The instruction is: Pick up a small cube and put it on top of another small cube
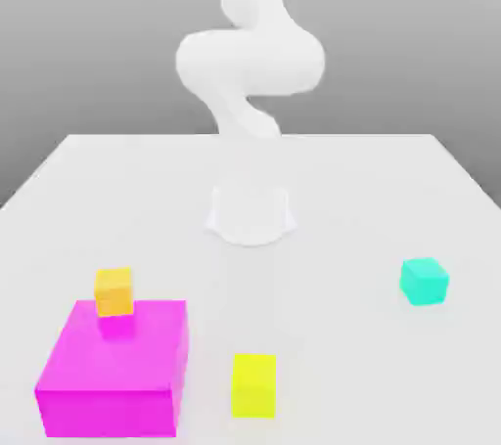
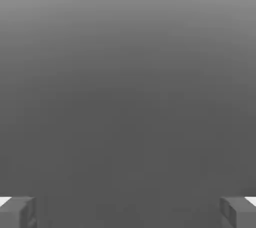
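Matte yellow cube [image 1: 253, 385] seen on tabletop, approx. 6 o'clock in ext. view | jaws spread wide, nothing held | risk: magenta block [image 1: 112, 345] may be clipped if descent misaligned

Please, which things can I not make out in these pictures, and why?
- Upper part of the arm: cut off by the exterior view's top edge.
- Back faces of the yellow cube and teal cube: turned away in the exterior view.
- Rear of the hand's fingers: cut off by the hand view's edge.
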Controlling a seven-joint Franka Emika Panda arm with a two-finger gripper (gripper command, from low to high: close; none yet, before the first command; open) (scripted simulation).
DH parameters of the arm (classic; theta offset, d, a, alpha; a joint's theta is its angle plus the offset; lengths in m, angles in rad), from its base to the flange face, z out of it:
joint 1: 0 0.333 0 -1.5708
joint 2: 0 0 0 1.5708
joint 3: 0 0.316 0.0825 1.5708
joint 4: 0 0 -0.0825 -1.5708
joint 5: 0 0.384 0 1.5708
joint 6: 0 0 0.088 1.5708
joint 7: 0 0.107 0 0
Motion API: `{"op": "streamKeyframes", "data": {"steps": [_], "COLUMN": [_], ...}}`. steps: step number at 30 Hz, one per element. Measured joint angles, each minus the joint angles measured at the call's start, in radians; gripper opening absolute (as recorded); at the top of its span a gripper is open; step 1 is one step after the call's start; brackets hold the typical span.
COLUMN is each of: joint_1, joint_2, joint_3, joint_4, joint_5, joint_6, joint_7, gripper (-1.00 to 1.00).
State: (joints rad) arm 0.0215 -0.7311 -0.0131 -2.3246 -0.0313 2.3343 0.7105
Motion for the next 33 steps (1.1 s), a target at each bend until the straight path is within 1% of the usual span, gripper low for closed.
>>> {"op": "streamKeyframes", "data": {"steps": [10, 14, 18, 22, 27, 31, 33], "joint_1": [0.088, 0.123, 0.155, 0.173, 0.185, 0.165, 0.145], "joint_2": [0.277, 0.385, 0.494, 0.605, 0.743, 0.855, 0.922], "joint_3": [-0.083, -0.125, -0.164, -0.185, -0.188, -0.153, -0.126], "joint_4": [-0.099, -0.138, -0.177, -0.217, -0.267, -0.303, -0.299], "joint_5": [-0.094, -0.109, -0.104, -0.073, -0.001, 0.078, 0.114], "joint_6": [0.136, 0.191, 0.247, 0.304, 0.375, 0.433, 0.483], "joint_7": [-0.385, -0.552, -0.734, -0.934, -1.208, -1.434, -1.487], "gripper": [0.00, 0.00, 0.00, 0.00, 0.00, 0.00, 0.00]}}
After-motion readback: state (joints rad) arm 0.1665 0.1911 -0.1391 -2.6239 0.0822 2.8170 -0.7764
